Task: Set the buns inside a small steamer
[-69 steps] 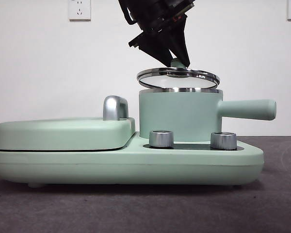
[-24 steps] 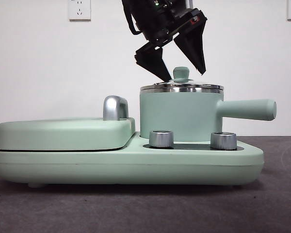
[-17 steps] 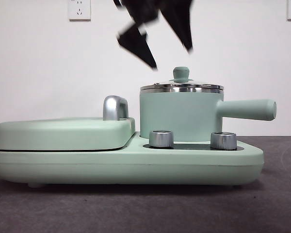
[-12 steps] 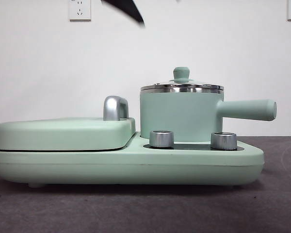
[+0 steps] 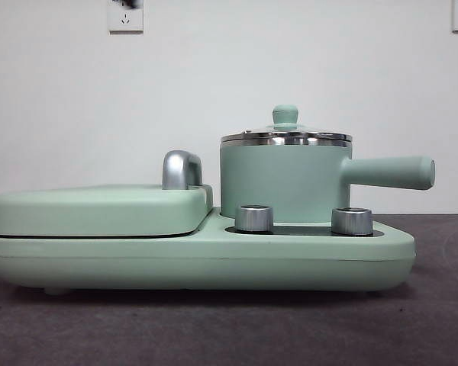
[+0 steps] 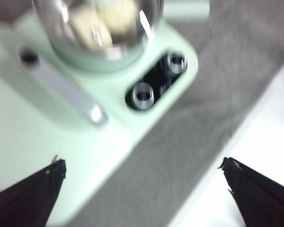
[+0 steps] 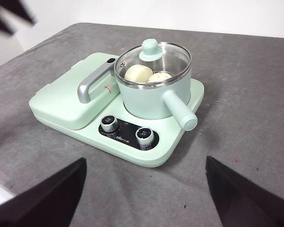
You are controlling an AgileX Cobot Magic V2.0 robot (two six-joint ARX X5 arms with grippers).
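Note:
The small steamer (image 5: pixel 286 179) stands on the right side of the mint-green cooker with its lid (image 5: pixel 285 138) shut on it. In the right wrist view the two white buns (image 7: pixel 138 73) (image 7: pixel 158 77) show through the glass lid, inside the steamer (image 7: pixel 154 97). My left gripper (image 6: pixel 143 163) is open and empty, high above the cooker; its view is blurred and shows the steamer (image 6: pixel 104 45) below. My right gripper (image 7: pixel 146 160) is open and empty, well back from the cooker. Only the tip of my left gripper shows in the front view.
The flat lidded griddle section (image 5: pixel 99 210) with a steel handle (image 5: pixel 182 169) takes the cooker's left side. Two steel knobs (image 5: pixel 253 217) (image 5: pixel 352 220) sit in front of the steamer. The steamer's side handle (image 5: pixel 389 171) sticks out to the right. Grey cloth (image 7: pixel 246 94) covers the table.
My left gripper set the lid down on the steamer, opened off the knob, then rose up and to the left almost out of the front view.

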